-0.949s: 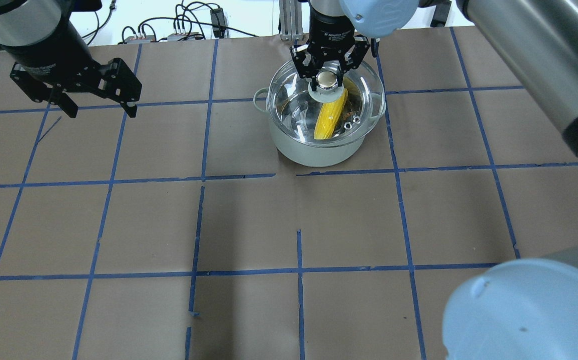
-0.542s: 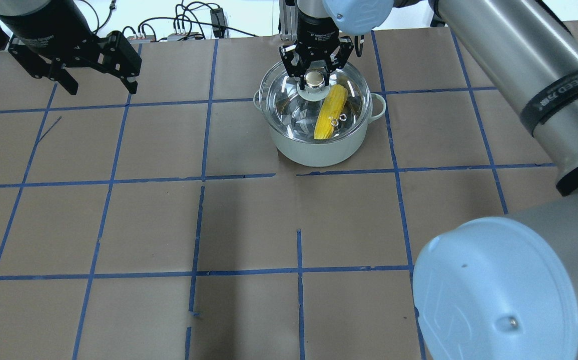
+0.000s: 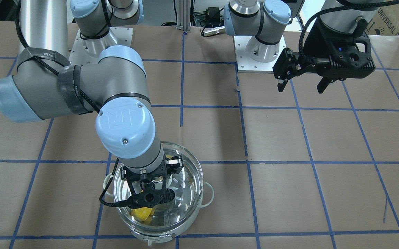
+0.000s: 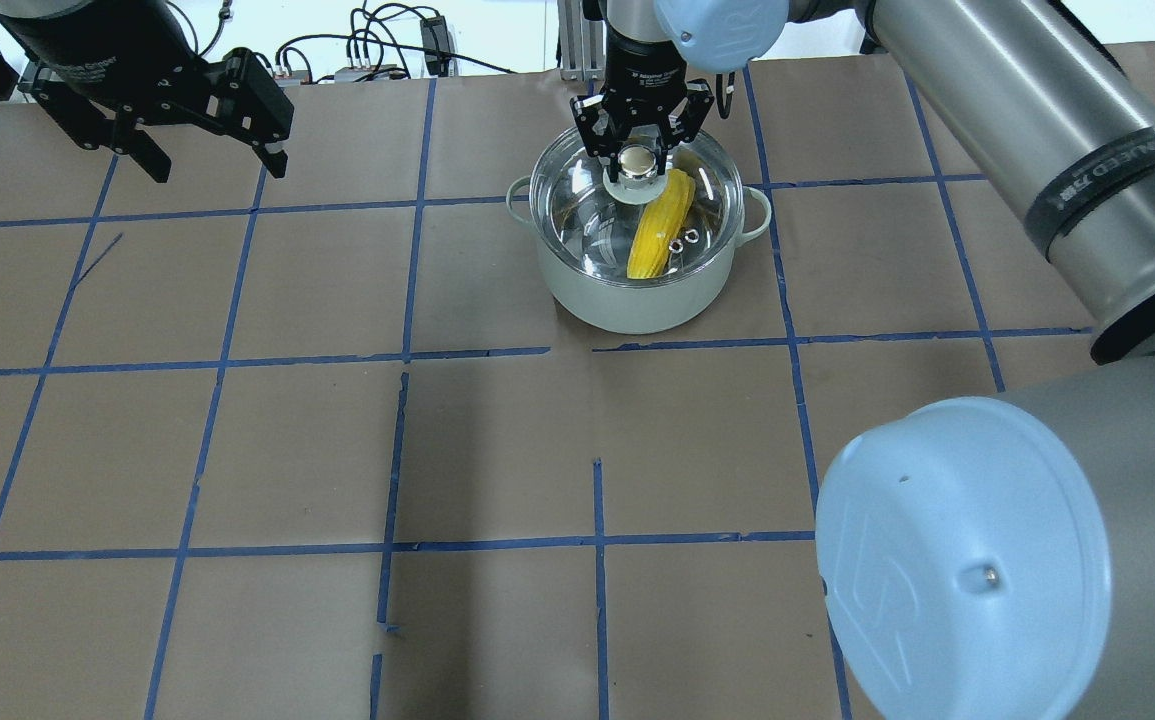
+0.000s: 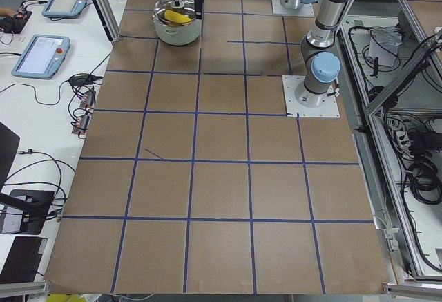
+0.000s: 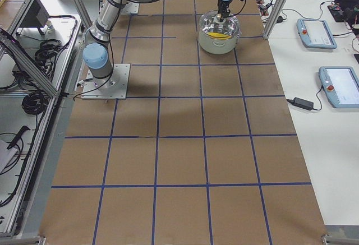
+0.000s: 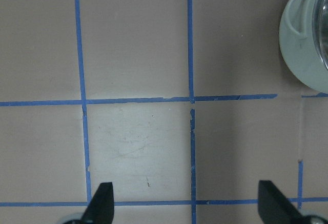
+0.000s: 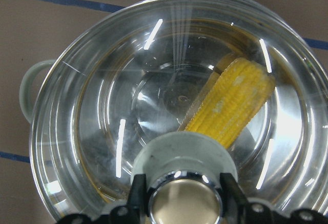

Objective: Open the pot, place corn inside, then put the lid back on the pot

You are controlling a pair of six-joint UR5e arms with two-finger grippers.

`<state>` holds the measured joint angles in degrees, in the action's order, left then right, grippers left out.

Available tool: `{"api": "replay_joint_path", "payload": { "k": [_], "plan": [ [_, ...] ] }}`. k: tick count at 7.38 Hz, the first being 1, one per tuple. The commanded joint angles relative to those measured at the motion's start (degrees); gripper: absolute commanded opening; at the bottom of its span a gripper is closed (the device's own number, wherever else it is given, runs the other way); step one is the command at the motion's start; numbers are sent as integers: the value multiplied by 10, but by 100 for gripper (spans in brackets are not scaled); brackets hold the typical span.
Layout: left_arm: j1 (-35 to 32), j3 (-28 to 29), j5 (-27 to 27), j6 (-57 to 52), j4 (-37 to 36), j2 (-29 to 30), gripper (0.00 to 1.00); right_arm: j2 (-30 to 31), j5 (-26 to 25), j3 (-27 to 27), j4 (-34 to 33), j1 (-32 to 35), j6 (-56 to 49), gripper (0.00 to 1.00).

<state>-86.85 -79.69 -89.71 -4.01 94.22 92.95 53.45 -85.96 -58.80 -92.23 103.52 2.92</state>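
Note:
The pot (image 4: pixel 637 295) stands at the far middle of the table, but at the near edge, left of the middle, in the front-facing view (image 3: pixel 189 226). The corn (image 4: pixel 659 232) lies inside it, seen through the glass. The lid (image 4: pixel 577 205) is over the pot's mouth and lines up with its rim; I cannot tell whether it rests on it. My right gripper (image 4: pixel 640 160) is shut on the lid's knob (image 8: pixel 184 201), with the corn (image 8: pixel 233 106) below the glass. My left gripper (image 4: pixel 212 162) is open and empty, raised over the table's far left, well away from the pot. The left wrist view shows its fingertips (image 7: pixel 100 206) and the pot's side (image 7: pixel 302 55).
Brown paper with a blue tape grid covers the table (image 4: pixel 497 450). Cables and boxes (image 4: pixel 367 55) lie beyond the far edge. My right arm's elbow (image 4: pixel 967 560) fills the near right of the overhead view. Both arm bases (image 3: pixel 261 52) are bolted at the robot's side.
My right gripper has brought the lid down and centred it over the pot, still holding the knob. My left arm has pulled back toward the far-left edge, still open.

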Motion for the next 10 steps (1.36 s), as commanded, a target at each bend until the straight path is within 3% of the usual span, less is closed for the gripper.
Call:
{"api": "replay_joint_path", "payload": {
  "k": [1,7,10],
  "plan": [
    [1,-2,-1,0,-1,0,100,-5,0,2,-4,0,-1,40],
    [0,-6,-1,-1,-2,0,100,-28,-1,35,-2,0,2,40],
    [0,-6,-1,-2,-2,0,100,-34,-5,40,-6,4,-2,65]
  ]
}}
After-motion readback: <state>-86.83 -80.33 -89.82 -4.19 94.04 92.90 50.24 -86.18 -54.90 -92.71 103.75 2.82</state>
